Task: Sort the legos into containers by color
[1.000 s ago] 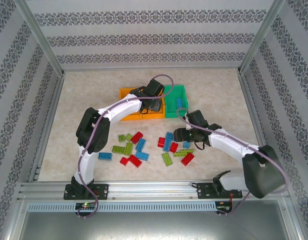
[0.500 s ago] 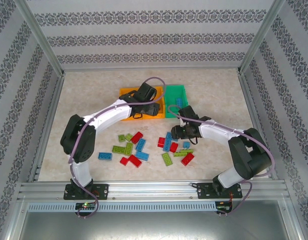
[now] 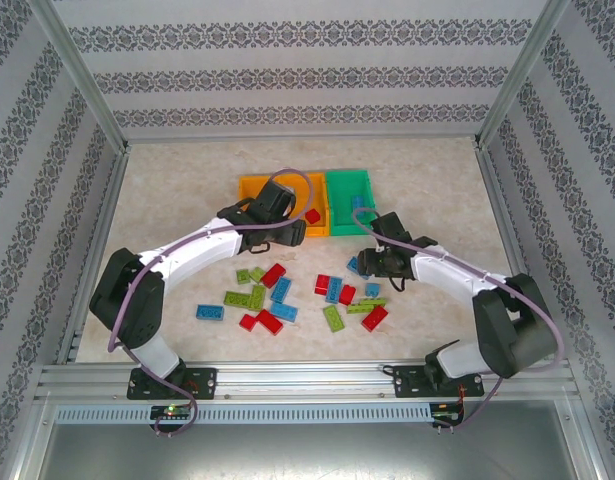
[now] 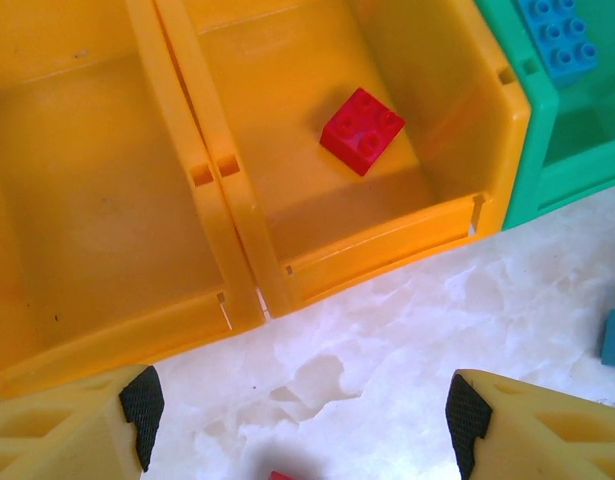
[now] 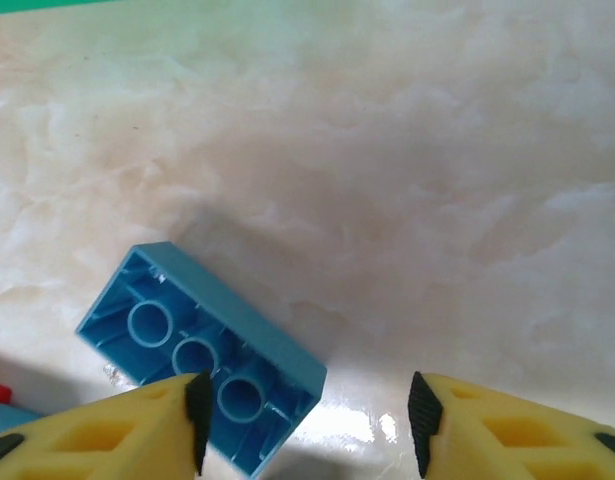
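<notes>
Three open bins stood joined in a row toward the far side of the pale marbled table [image 3: 177,200]: the left orange bin [image 3: 246,186], the middle orange bin [image 4: 277,110] and, at the right end, the green bin [image 3: 347,186]. One red square brick [image 4: 362,131] lay studs up on the floor of the middle orange bin, and a blue brick [image 4: 559,36] lay in the green bin. Most of the legos [image 3: 280,291], red, blue and lime green, lay loose on the table nearer than the bins, in one scatter to the left and another to the right. From the near left, the left arm curved in to the near edge of the orange bins. The left gripper [image 4: 303,410] hung just near of their front wall with its jaws spread wide and nothing between them. Over the far edge of the right scatter, the right gripper [image 5: 307,425] hung low above the table, jaws parted and gripping nothing. An upturned blue brick [image 5: 187,345] lay on the table there, hollow underside up. One end of it reached into the gap beside one finger pad [image 5: 198,415], but I could not tell whether the two touched.
</notes>
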Robot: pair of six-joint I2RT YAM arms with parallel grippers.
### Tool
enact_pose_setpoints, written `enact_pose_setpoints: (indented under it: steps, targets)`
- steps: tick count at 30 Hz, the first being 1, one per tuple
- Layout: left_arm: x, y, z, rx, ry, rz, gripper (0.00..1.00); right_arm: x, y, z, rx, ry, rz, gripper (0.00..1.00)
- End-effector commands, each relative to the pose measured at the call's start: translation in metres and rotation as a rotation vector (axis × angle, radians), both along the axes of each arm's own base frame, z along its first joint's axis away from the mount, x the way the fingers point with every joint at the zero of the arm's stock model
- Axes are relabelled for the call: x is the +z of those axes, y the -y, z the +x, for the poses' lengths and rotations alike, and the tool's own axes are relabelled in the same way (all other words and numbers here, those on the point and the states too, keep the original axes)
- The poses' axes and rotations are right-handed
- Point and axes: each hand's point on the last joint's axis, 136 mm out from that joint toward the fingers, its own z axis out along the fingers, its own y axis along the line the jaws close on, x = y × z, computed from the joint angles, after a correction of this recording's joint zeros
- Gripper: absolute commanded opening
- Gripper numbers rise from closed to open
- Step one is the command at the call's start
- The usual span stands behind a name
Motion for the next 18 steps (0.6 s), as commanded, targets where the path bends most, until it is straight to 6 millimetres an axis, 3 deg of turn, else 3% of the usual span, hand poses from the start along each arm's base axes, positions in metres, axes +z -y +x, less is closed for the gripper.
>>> enact_pose_setpoints:
  steps: [1,5,12,18]
  targets:
    - [0.015,-0.001,0.002,0.014,0.046,-0.049,0.77,0.008,-0.003,-0.007,0.06,0.03,-0.023,0.62]
    - [0.015,-0.002,-0.006,0.002,0.053,-0.068,0.77,0.013,-0.014,-0.009,0.135,0.033,0.015,0.69]
    - [0.017,-0.005,-0.019,-0.013,0.06,-0.11,0.8,-0.001,-0.035,-0.006,0.213,-0.066,0.046,0.73]
    - [0.019,-0.01,-0.029,-0.014,0.069,-0.129,0.83,-0.014,-0.035,-0.002,0.213,-0.115,0.005,0.78]
